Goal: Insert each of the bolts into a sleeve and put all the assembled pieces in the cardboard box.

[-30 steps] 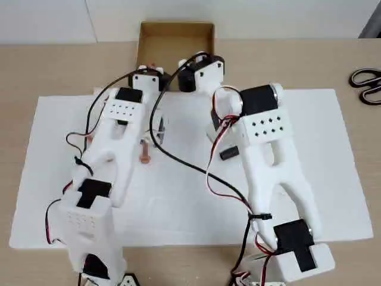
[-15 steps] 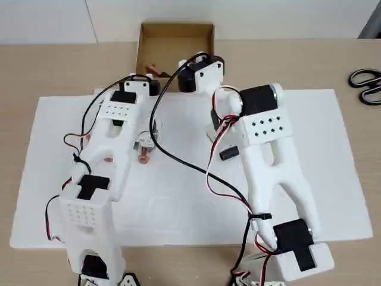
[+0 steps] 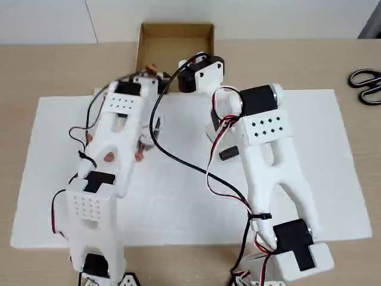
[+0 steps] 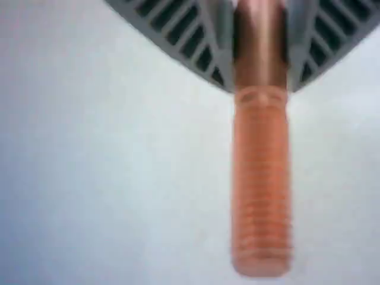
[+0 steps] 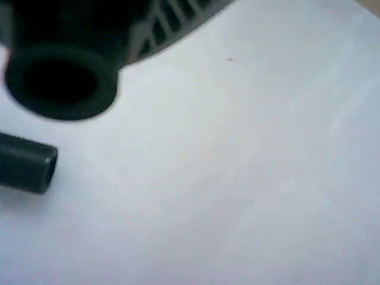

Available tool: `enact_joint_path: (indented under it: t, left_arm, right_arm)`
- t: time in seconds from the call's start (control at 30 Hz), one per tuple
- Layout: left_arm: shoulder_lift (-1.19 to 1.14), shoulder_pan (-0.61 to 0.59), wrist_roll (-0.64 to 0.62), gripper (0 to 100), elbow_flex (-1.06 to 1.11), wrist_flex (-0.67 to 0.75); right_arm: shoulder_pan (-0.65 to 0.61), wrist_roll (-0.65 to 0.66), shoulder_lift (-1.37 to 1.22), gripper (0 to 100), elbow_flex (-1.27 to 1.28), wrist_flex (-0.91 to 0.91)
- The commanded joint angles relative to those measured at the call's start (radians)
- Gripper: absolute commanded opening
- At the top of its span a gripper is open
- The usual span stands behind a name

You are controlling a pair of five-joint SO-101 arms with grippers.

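1. Left gripper (image 4: 261,53): jaws clenched on a copper bolt (image 4: 261,178). It is held by the plain shank, and the threaded end sticks out bare over the white sheet (image 4: 89,178). There is no sleeve on it.
2. Right gripper (image 5: 77,29): jaws grasping a black sleeve (image 5: 107,83). Its open bore faces the wrist camera and looks empty.
3. Spare sleeve (image 5: 27,163): lies on the sheet near the held one, with nothing in it.
4. Loose bolts, two: one (image 3: 109,158) and another (image 3: 139,156) lie on the sheet beside the left arm, partly tucked under it. Neither is sleeved.
5. Cardboard box (image 3: 143,36): stands at the far side of the surface (image 3: 36,65), beyond the sheet. The floor that shows is mostly bare, and the arms hide its near edge. A copper bit (image 3: 153,68) shows there, the end of a finished piece lying inside.
6. Progress, as I judge it: partway.
   - One finished piece lies in the box, its copper end showing.
   - The bolt and sleeve in hand are not yet joined.
   - Left to do: that insertion, sleeving the two loose bolts, and boxing the rest.
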State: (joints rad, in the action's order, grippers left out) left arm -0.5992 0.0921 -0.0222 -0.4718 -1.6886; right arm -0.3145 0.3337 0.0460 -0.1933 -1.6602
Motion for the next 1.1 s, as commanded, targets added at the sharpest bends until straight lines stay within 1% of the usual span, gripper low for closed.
enact_joint_path:
  t: [0.0, 0.1, 0.2, 0.27, 0.4, 0.43, 0.47, 0.6, 0.7, 0.9, 1.07]
  left_arm:
    - [0.018, -0.037, 0.084, 0, -0.170, -0.061]
    - [0.018, -0.069, 0.218, 0, -0.222, -0.063]
    - [0.017, -0.087, 0.388, 0, -0.255, -0.063]
    - [0.015, -0.092, 0.546, 0, -0.263, -0.063]
    - [0.009, -0.089, 0.922, 0, -0.257, -0.063]
    - [0.008, -0.087, 0.997, 0, -0.255, -0.063]
    - [0.006, -0.086, 1.046, 0, -0.254, -0.061]
    - [-0.018, -0.084, 1.165, 0, -0.255, -0.026]
    - [-0.084, -0.087, 1.306, 0, -0.257, -0.026]
    - [-0.183, -0.068, 1.475, 0, -0.263, -0.021]
    - [-0.201, -0.040, 1.488, 0, -0.263, -0.020]
  right_arm:
    - [0.058, -0.003, 0.053, 0.4, -0.006, -0.007]
    - [0.125, -0.003, 0.054, 0.4, -0.006, -0.007]
    - [0.179, -0.003, 0.056, 0.4, -0.006, -0.007]
    - [0.202, -0.003, 0.082, 0.4, -0.006, -0.008]
    - [0.231, -0.006, 0.174, 0.4, -0.006, -0.008]
    - [0.231, -0.006, 0.197, 0.4, -0.006, -0.008]
    - [0.231, -0.006, 0.219, 0.4, -0.006, -0.008]
    - [0.231, -0.006, 0.288, 0.4, -0.006, -0.008]
    - [0.231, -0.006, 0.323, 0.4, -0.006, -0.008]
    - [0.229, -0.006, 0.364, 0.4, -0.006, -0.008]
    - [0.226, -0.008, 0.381, 0.4, -0.006, -0.016]
